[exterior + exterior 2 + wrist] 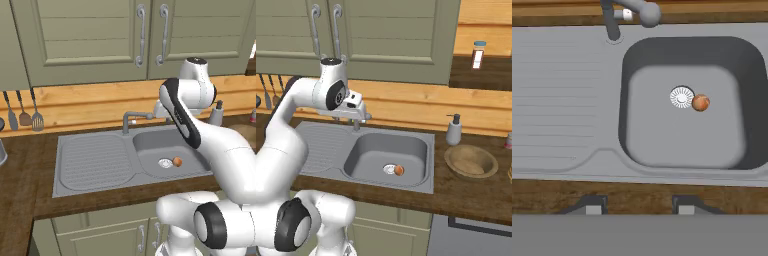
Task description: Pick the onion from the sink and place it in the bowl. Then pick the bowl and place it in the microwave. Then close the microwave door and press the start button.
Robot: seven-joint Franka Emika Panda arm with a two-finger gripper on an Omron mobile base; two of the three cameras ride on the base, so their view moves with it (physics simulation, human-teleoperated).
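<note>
The small round orange-brown onion (700, 103) lies on the flat bottom of the matte grey metal sink (572, 165), touching the round white-ribbed drain (682, 97) on its right side in the hand view. The gripper (637, 206) hangs high above the sink's front edge with its two dark finger tips apart and nothing between them, so it is released. The wide, shallow wooden bowl (470, 162), brown outside and lighter tan inside, stands on the dark wooden counter (466, 197) to the right of the sink, near a grey soap bottle (454, 130).
</note>
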